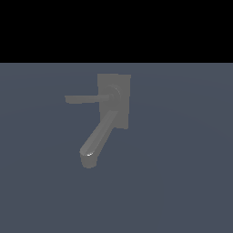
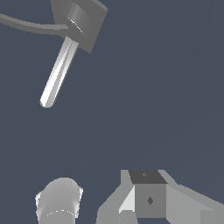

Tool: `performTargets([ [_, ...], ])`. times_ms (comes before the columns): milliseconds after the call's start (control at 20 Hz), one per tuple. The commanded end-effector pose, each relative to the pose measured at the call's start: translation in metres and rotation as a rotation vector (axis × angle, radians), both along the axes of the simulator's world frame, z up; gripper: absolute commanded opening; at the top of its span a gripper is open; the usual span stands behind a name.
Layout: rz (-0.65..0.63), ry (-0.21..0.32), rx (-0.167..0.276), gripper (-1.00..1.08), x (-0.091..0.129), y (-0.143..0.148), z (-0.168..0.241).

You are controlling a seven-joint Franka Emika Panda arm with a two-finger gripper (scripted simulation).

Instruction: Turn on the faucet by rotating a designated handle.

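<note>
Approach is the step in hand, as I judge it: nothing touches the faucet (image 1: 113,102) and the arm does not appear in the exterior view at all.

Reading that view from left to right, the handle (image 1: 84,98) comes first. It is a thin flat bar whose free end sits left of centre in the frame, and it runs level toward the round hub (image 1: 113,93). Below it the thick spout (image 1: 98,136) slants down to the lower left and ends in a rounded tip. Furthest right is the rectangular back plate (image 1: 120,113), just above the middle of the frame, with the hub mounted on it.

The wrist view gives what the exterior one lacks, namely the tool (image 2: 146,202). Only a blocky grey part of it and a pale cylinder (image 2: 59,204) beside it show at the edge of the picture. I cannot tell from these whether it is released or clenched, though it grasps nothing. The faucet (image 2: 85,19) lies well apart from it, across bare dark ground. The spout (image 2: 59,72) catches the light, and the handle (image 2: 26,24) shows as a slim curved strip leaving the hub.

The next move, I'd say, calls for closing that gap and aiming at the slim bar near its free end, not at the fat spout. The tool would then push sideways so the bar swings about the hub.
</note>
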State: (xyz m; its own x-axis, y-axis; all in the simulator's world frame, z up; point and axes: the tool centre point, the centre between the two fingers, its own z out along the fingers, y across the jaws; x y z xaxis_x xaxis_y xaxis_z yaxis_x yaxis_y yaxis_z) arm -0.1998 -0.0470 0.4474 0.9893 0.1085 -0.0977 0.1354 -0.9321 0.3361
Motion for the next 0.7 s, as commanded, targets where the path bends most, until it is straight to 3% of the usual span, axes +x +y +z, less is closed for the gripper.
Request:
performTargets([
  [0, 0.005, -0.036, -0.032, -1.0, 0.003, -0.001, 0.01],
  [350, 0.03, -0.188, -0.175, -1.0, 0.013, 0.0, 0.054],
  [650, 0.068, -0.368, -0.368, -1.0, 0.02, 0.012, 0.112],
])
